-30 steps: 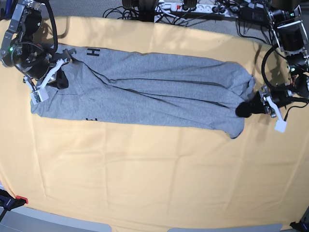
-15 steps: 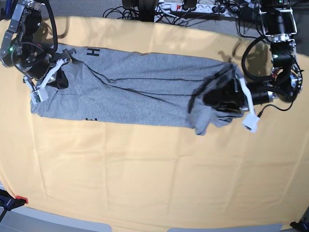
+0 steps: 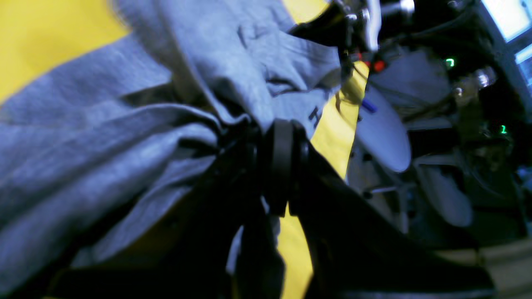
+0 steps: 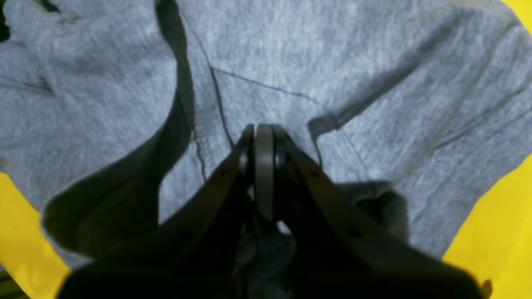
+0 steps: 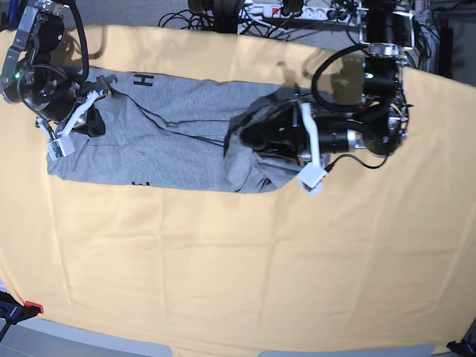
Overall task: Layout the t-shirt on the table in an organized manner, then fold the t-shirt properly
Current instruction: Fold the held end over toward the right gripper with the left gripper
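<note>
Lying on the bench (image 5: 223, 253) toward its far side: t-shirt (image 5: 163, 149), long axis running across the base view. Clamping one end of the fabric: left end effector (image 5: 256, 137), pads shut tight on a bunched grey fold, sitting over the shirt's middle with the doubled-over cloth trailing under it. Pinning the opposite end near the black lettering: right end effector (image 5: 91, 119), likewise closed on cloth. Judging the coming move as carrying the held end along that long axis toward the right arm's end, left arm being the one positioned to do it. Showing both grips up close only in the wrist views: left (image 3: 282, 166), right (image 4: 264, 166); showing the overall fold and the bunching only in the base view.
</note>
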Controlling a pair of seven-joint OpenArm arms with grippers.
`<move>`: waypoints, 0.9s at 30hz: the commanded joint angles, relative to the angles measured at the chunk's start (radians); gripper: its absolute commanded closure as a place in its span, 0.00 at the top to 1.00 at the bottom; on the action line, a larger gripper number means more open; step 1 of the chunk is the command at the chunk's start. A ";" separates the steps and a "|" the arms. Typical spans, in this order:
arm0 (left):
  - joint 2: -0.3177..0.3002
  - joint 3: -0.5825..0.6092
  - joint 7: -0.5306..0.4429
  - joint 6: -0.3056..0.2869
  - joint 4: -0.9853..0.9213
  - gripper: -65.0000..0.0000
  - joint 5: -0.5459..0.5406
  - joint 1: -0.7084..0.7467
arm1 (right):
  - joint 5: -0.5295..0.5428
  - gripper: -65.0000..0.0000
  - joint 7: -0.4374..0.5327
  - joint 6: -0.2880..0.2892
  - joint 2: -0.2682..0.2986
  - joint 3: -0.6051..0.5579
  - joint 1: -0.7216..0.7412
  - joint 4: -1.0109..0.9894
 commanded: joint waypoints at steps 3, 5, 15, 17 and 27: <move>0.057 0.015 -0.072 -0.005 0.005 0.00 0.056 -0.018 | 0.017 0.00 0.014 0.005 0.014 0.004 0.006 0.017; 0.092 0.016 -0.091 -0.005 0.005 0.00 0.085 -0.021 | 0.020 0.00 0.014 0.005 0.014 0.004 0.006 0.017; 0.242 0.016 -0.117 -0.005 0.005 0.00 0.211 -0.091 | 0.020 0.00 0.014 0.005 0.014 0.004 0.006 0.017; 0.264 0.016 -0.117 -0.005 0.004 0.00 0.214 -0.090 | 0.020 0.00 0.014 0.005 0.014 0.004 0.006 0.017; 0.280 0.020 -0.222 -0.005 -0.057 0.00 0.340 -0.090 | 0.021 0.00 0.014 0.005 0.014 0.004 0.006 0.017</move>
